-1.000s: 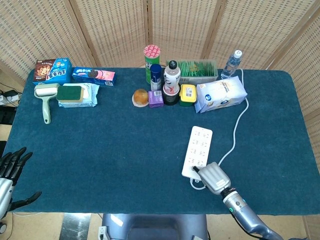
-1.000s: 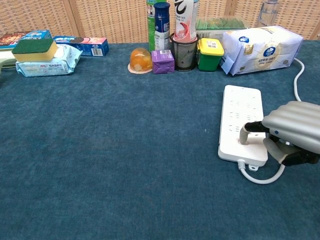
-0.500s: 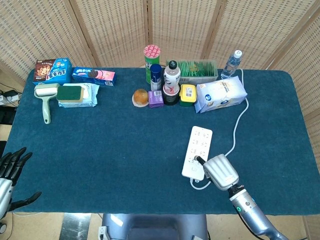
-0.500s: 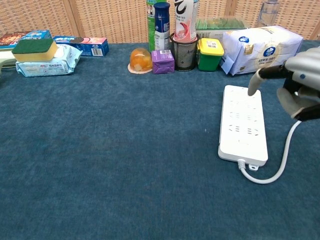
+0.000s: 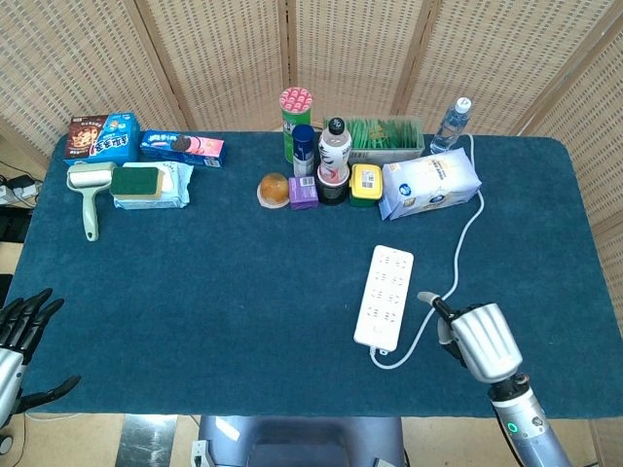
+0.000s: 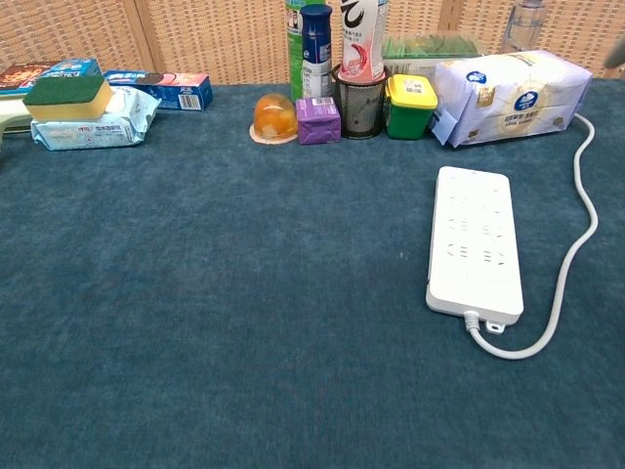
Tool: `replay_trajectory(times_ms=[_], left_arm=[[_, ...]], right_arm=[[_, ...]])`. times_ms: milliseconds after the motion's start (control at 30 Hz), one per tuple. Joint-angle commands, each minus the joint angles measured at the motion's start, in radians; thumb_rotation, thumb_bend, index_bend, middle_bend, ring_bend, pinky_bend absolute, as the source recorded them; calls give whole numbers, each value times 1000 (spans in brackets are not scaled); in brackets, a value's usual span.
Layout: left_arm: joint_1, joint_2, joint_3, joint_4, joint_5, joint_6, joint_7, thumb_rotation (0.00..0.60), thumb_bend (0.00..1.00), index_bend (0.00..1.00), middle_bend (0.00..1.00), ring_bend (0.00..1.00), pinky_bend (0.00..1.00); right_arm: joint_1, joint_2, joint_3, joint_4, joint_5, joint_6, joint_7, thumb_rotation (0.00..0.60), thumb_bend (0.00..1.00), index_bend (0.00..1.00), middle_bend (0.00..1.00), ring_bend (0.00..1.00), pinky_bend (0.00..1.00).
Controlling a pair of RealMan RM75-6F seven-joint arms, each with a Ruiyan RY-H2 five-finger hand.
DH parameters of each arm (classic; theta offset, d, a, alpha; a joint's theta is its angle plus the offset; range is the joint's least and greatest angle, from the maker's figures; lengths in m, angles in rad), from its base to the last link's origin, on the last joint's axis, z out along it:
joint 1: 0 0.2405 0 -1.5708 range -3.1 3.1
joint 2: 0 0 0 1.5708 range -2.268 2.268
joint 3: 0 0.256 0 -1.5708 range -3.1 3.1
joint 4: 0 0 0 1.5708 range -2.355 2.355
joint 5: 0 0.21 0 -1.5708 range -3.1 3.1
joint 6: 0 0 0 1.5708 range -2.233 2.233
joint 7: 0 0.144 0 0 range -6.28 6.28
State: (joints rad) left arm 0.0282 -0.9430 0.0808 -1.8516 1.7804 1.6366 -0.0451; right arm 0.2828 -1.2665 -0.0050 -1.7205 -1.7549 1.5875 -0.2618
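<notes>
Power strip (image 5: 384, 296) — right hand (image 5: 479, 341) alongside, fingers curled, empty.

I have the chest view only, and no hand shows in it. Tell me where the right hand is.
Observer: The right hand is to the right of the power strip, near the table's front edge. It is apart from the strip, and a light grey fingertip points toward it over the white cable.
Operator: Now give me the left hand.
Observer: The left hand is over the table's front left corner. Its fingers are spread and it holds nothing.
</notes>
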Motion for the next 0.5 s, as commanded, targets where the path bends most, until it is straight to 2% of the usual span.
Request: replay_trajectory(times_ms=[33, 100, 167, 200, 300, 500], left_arm=[[0, 0, 1, 0, 1, -1, 2, 600, 118, 0, 0, 0, 7], [0, -1, 1, 0, 1, -2, 5, 600, 119, 0, 0, 0, 7], [0, -2, 1, -1, 1, -4, 9, 600, 119, 0, 0, 0, 6], [-1, -2, 1, -2, 1, -5, 11, 600, 119, 0, 0, 0, 7], [-1, -6, 0, -7, -3, -8, 24, 600, 120, 0, 0, 0, 6], [-1, -14, -3, -21, -13, -18, 57, 600, 120, 0, 0, 0, 7]], right_arm=[[-51, -13, -23, 84, -10, 33, 84, 600, 537, 217, 690, 774, 744], [-58, 3, -42, 78, 14, 4, 128, 600, 152, 127, 348, 365, 378], [-57, 19, -52, 83, 22, -16, 179, 600, 19, 96, 176, 161, 245], [-56, 25, -51, 92, 27, -23, 190, 600, 0, 89, 132, 114, 209], [-64, 55, -51, 98, 62, -52, 166, 600, 0, 85, 83, 49, 148], [-85, 70, -26, 87, 108, -52, 129, 600, 0, 95, 56, 11, 101]])
